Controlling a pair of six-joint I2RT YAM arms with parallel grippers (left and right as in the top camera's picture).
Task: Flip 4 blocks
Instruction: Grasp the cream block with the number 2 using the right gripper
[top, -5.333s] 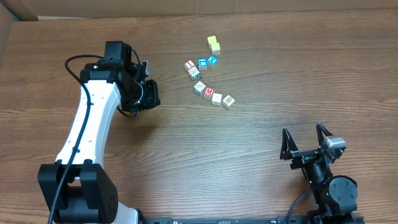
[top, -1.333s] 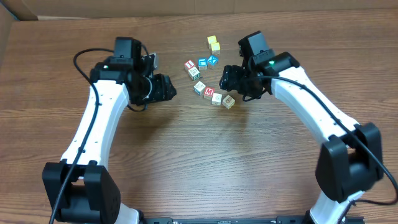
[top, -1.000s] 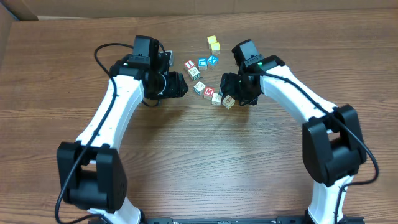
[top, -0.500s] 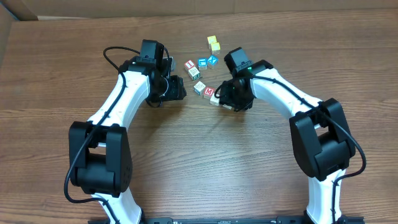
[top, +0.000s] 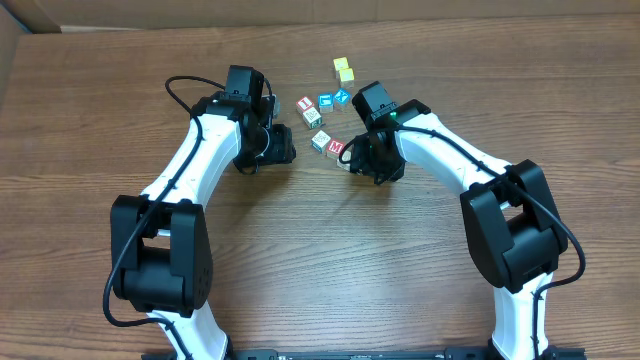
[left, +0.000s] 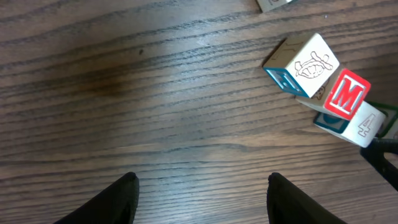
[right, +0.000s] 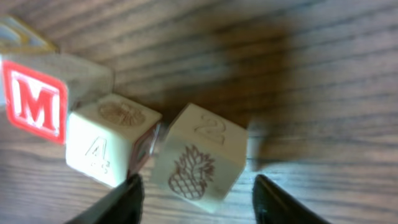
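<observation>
A short row of pale-wood blocks lies mid-table: a turtle-faced block (top: 320, 140) (left: 305, 61), a red M block (top: 336, 148) (left: 347, 93) (right: 34, 106) and a "4" block (left: 364, 124) (right: 102, 149). At the row's end stands a pineapple "2" block (right: 202, 158), hidden under the arm in the overhead view. My right gripper (top: 365, 163) (right: 199, 199) is open and straddles the pineapple block, with a gap showing on its right side. My left gripper (top: 283, 147) (left: 202, 190) is open over bare wood, left of the row.
Further back lie a red-lettered block (top: 305, 103), a grey-lettered block (top: 312, 117), two blue-faced cubes (top: 326, 101) and two yellow cubes (top: 344, 70). A cardboard wall (top: 300, 10) runs along the table's far edge.
My right gripper has slid left and nearer along the row and now covers the pineapple block, which sits closer to the "4" block. The left gripper moved right, then held still.
</observation>
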